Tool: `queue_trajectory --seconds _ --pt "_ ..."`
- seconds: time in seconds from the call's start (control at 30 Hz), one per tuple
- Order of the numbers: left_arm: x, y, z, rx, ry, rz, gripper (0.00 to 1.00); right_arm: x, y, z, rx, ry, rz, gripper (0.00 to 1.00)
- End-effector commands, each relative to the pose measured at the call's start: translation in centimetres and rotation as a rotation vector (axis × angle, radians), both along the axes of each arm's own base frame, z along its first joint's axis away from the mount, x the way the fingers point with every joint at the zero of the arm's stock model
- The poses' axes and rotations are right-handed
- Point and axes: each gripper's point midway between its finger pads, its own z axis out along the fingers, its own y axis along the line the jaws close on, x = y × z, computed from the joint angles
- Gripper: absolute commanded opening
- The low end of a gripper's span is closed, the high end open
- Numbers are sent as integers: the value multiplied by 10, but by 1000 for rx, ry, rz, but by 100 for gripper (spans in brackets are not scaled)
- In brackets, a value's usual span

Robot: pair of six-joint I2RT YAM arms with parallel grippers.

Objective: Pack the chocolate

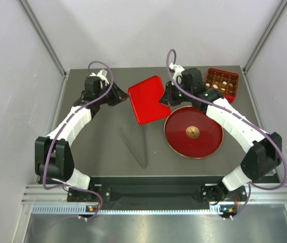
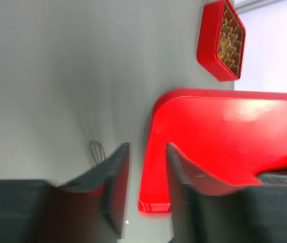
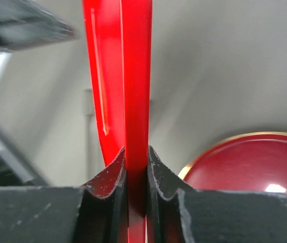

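The right wrist view shows the right gripper (image 3: 136,169) clenched on the red lid's (image 3: 133,76) edge. The left gripper (image 2: 147,177) stands released, with the lid's corner in its gap. Far beyond both jaws, the chocolate (image 1: 223,81) sits inside the red box (image 2: 208,43).

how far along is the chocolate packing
Nearly done. The chocolates sit in the red box, and the round plate holds none. The right claw pinches the red lid; the left claw is open beside it. Left: lid onto box.
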Motion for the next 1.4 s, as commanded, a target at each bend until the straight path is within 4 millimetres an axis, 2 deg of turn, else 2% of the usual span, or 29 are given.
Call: queue_trajectory --seconds 0.0,0.07,0.1,0.13,0.17,0.27,0.37,0.43,0.5,0.67,0.9,0.93,1.13,1.27,1.37 --pt "9 4 44 -31 -34 46 42 17 -14 55 -60 -255 -66 0" --pt "11 1 59 -66 -10 50 59 22 -23 56 -154 -343 -114 0" --pt "11 -1 66 -81 -4 47 62 27 -27 60 -220 -425 -115 0" --pt "11 -3 77 -106 19 48 64 26 -30 53 -301 -468 -138 0" --pt "11 -5 84 -121 22 48 68 26 -36 56 -356 -513 -149 0" --pt "7 -11 113 -206 28 44 74 27 -45 61 -448 -593 -215 0" --pt "3 -18 136 -312 33 39 77 23 -45 66 -501 -675 -224 0" --pt "0 -22 142 -374 65 47 79 21 -42 70 -526 -717 -241 0" --pt "-2 -24 145 -414 74 48 80 15 -37 76 -558 -759 -237 0" --pt "-12 -26 125 -476 148 76 81 7 -20 84 -605 -847 -219 0" --pt "-29 -35 101 -537 205 45 82 -13 10 66 -716 -923 -150 0" --pt "-31 -35 100 -537 211 42 82 -14 13 58 -734 -920 -136 0" --pt "-40 -25 103 -506 203 91 82 -14 14 45 -794 -915 -155 0" --pt "-39 -7 98 -460 213 205 80 -14 11 45 -771 -890 -187 0" --pt "-40 -1 103 -508 214 230 80 -15 13 43 -774 -879 -180 0"
